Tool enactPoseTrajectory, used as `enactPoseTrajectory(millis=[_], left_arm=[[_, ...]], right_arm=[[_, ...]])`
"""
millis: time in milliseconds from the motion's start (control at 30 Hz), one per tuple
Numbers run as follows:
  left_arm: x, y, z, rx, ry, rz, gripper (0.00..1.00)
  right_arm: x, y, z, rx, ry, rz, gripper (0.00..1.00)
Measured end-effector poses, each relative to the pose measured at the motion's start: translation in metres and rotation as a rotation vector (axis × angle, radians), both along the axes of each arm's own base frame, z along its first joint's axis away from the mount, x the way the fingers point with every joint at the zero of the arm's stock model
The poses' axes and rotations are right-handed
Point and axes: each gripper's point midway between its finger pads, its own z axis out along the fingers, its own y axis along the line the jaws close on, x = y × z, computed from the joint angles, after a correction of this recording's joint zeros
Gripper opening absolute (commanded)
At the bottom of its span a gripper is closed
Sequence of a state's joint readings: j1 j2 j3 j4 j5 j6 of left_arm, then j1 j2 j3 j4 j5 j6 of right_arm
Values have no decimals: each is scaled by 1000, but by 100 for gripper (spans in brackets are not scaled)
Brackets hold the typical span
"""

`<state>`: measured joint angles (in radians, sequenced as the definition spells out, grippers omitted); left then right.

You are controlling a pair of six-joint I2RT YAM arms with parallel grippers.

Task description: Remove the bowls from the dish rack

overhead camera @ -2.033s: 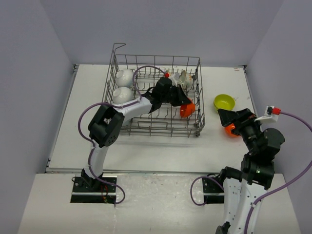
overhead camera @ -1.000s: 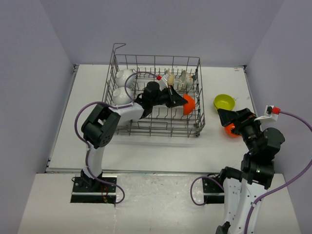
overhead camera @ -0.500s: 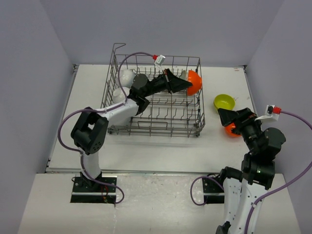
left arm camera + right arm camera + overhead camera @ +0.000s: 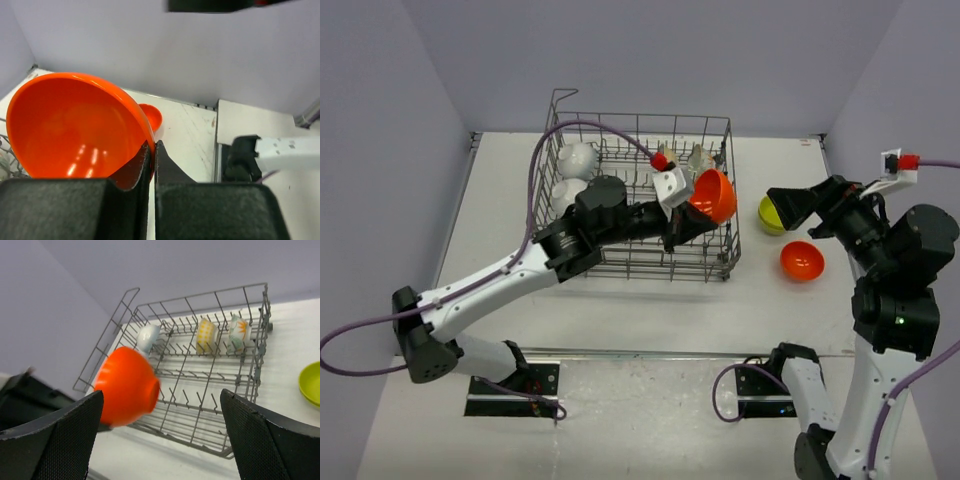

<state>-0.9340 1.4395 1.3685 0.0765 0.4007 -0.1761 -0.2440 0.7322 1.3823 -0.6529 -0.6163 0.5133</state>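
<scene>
**Top view.** Your left gripper [image 4: 692, 213] was clamped on the rim of an orange bowl [image 4: 713, 195]. The bowl lay at 2 o'clock from the fingertips. It hung above the rack [image 4: 640, 117] near its 3 o'clock wall, clear of the tines, with its hollow turned toward the camera. Two white bowls [image 4: 577, 156] stood in the rack at 10 o'clock and two floral bowls [image 4: 700, 158] at 1 o'clock. On the table [image 4: 620, 310], a second orange bowl [image 4: 801, 260] sat upright at 4 o'clock from the rack and a green bowl [image 4: 767, 212] at 3 o'clock. Your right gripper [image 4: 782, 203] hung above the table with its jaws wide apart and nothing between them, partly covering the green bowl.

**Left wrist view.** The fingers [image 4: 127, 170] pinched the rim, one inside and one outside, with the bowl at 10 o'clock from them.
</scene>
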Motion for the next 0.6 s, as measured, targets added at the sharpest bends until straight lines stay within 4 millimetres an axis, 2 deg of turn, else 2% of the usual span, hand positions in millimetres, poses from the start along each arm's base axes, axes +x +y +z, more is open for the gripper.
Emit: enactPoseTrajectory(millis=[100,200,300,400,600], left_arm=[[-45,19,13,31,-97,-31,0],[-65,30,7,110,-155,-9,0],[-76,34,-22,242,-176,11,0],[-87,41,-55,384,-179,-5,0],[-92,56,-94,565,-159,-36,0]], right_arm=[[11,8,-14,-30,90,56,99],[17,29,-21,-89,192,149,99],[24,54,-22,-171,244,238,98],[23,71,-38,-252,327,288,92],[13,101,-64,-433,429,358,83]])
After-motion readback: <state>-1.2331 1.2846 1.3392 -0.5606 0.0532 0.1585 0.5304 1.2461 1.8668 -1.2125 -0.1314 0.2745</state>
